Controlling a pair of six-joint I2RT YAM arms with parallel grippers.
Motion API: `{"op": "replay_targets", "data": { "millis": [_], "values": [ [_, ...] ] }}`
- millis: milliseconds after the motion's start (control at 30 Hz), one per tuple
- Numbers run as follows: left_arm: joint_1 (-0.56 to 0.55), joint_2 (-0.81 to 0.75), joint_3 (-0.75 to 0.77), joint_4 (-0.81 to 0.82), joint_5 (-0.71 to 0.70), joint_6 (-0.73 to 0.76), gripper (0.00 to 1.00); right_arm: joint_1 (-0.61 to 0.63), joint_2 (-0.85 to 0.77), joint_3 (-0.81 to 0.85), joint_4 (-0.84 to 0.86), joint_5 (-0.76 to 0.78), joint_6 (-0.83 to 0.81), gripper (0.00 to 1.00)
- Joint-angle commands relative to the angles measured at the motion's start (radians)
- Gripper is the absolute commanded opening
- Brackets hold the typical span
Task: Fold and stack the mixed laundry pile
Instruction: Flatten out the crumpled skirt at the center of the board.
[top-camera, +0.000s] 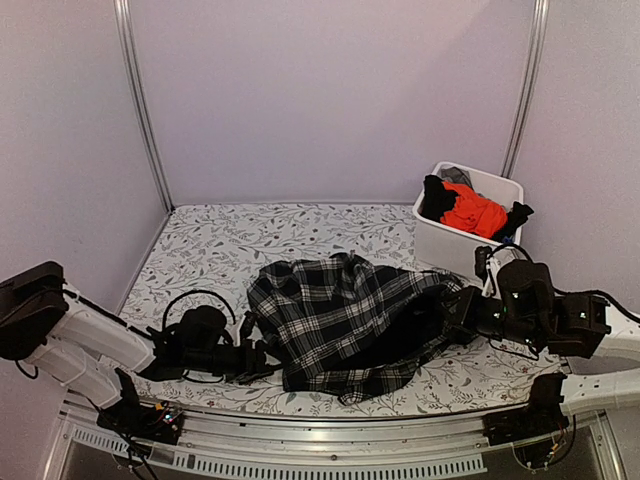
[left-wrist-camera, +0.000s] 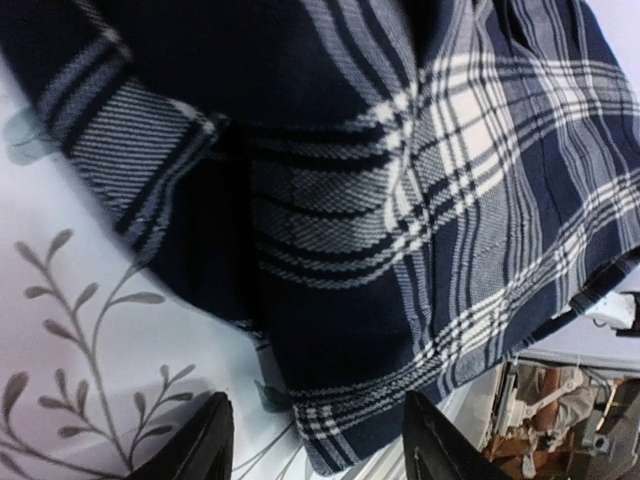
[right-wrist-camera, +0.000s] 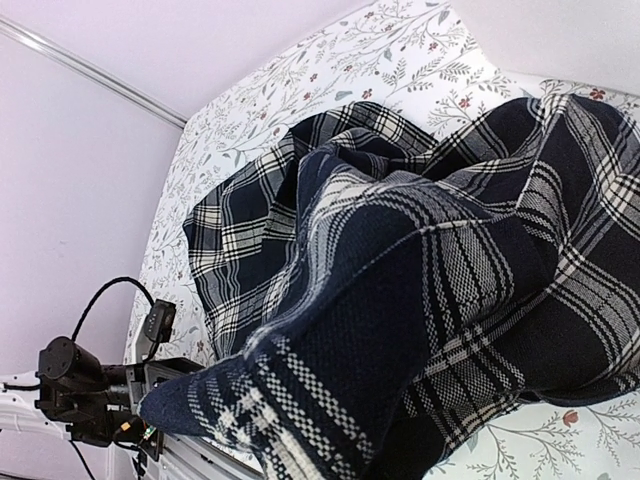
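Top external view shows the plaid garment (top-camera: 340, 320) lying rumpled mid-table on the floral tablecloth (top-camera: 220, 240), with the orange-red garment (top-camera: 472, 210) in the white bin (top-camera: 440, 245) at the far right. The right gripper (top-camera: 462, 312) is closed, apparently pinching the plaid's right edge. The left gripper (top-camera: 263, 359) has its fingers parted around the left hem corner. Spreading it flat seems the step in hand, and the left must next pinch that corner.

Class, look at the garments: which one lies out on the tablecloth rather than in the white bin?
The black-and-white plaid garment, spread on the tablecloth; the orange-red one and the dark ones sit in the bin.
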Motion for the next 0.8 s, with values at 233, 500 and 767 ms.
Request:
{"op": "replay_targets", "data": {
  "millis": [233, 500, 767],
  "values": [
    [-0.078, 0.251, 0.004, 0.392, 0.101, -0.082, 0.18, -0.005, -0.068, -0.019, 0.058, 0.108, 0.068, 0.00],
    [-0.040, -0.072, 0.037, 0.131, -0.004, 0.012, 0.00, -0.010, -0.019, 0.074, 0.079, 0.167, -0.054, 0.00],
    [0.216, -0.451, 0.317, -0.412, -0.057, 0.247, 0.00, -0.137, 0.155, 0.320, 0.306, 0.102, -0.378, 0.00]
  ]
}}
